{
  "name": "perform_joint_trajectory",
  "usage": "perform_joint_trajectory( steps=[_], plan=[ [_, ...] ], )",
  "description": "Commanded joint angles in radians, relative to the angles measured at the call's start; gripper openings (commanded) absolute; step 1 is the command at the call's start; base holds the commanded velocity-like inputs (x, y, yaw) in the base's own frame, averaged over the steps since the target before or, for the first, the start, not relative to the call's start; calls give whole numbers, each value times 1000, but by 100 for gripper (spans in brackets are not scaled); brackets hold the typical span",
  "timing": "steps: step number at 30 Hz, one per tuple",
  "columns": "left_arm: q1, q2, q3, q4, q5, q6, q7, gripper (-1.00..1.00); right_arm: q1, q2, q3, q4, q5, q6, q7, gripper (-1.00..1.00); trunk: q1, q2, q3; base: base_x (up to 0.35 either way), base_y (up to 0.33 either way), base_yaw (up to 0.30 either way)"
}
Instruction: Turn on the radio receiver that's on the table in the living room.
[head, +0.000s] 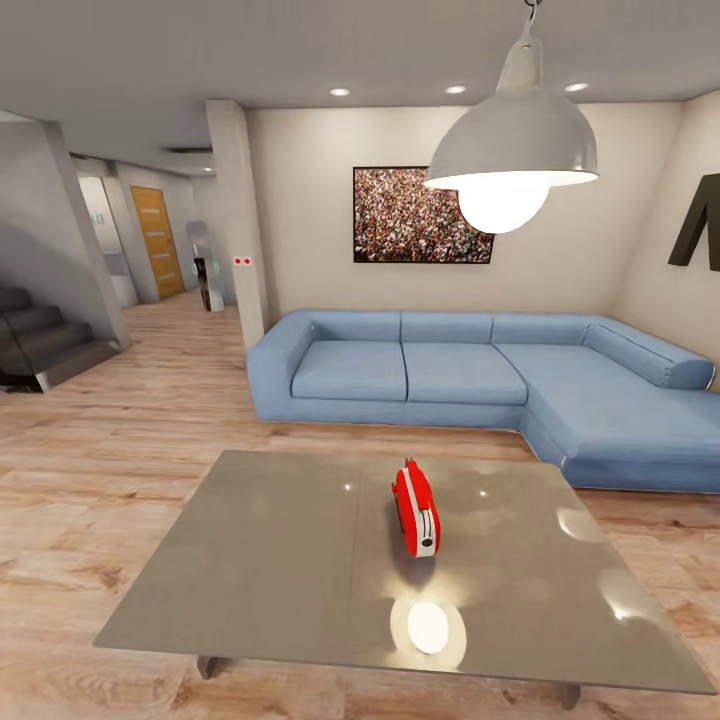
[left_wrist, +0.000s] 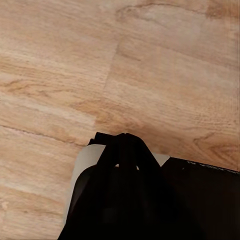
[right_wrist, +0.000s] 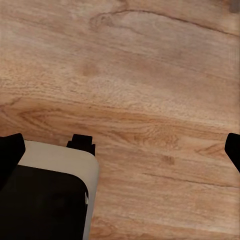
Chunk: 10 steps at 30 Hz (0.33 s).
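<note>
The radio receiver (head: 415, 507) is seen on the desk (head: 270, 570), standing on its thin edge a little past the middle, toward the blue sofa (head: 450, 372). Its flat face is turned sideways, so the dial is not visible from the head camera. The desk is in the living room, under the large grey pendant lamp (head: 515, 150), whose bright reflection lies on the glossy top just in front of the radio.

In the left wrist view the left hand (left_wrist: 122, 145) is seen with its fingertips brought together, clenched on nothing, above the wood floor (left_wrist: 150, 75). In the right wrist view the fingers (right_wrist: 10, 150) of the right hand are spread wide at the two borders, released, also above the floor.

Some risks can be judged from here. Because the radio stands on a narrow edge, it could be tipped over or slid on the smooth top if it is pushed from the side. The desk is low, so its near edge could be struck by the base. The switch may be missed, since its place is hidden.
</note>
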Motion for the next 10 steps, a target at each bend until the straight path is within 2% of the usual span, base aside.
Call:
perform_joint_trajectory(
  steps=[1, 10],
  plan=[
    [0, -1, 0, 0, 0, 0, 0, -100, 0, 0, 0, 0, 0, 0, 0, 100, 0, 0, 0, 0, 0, 0],
    [0, -1, 0, 0, 0, 0, 0, -100, 0, 0, 0, 0, 0, 0, 0, 100, 0, 0, 0, 0, 0, 0]
  ],
)
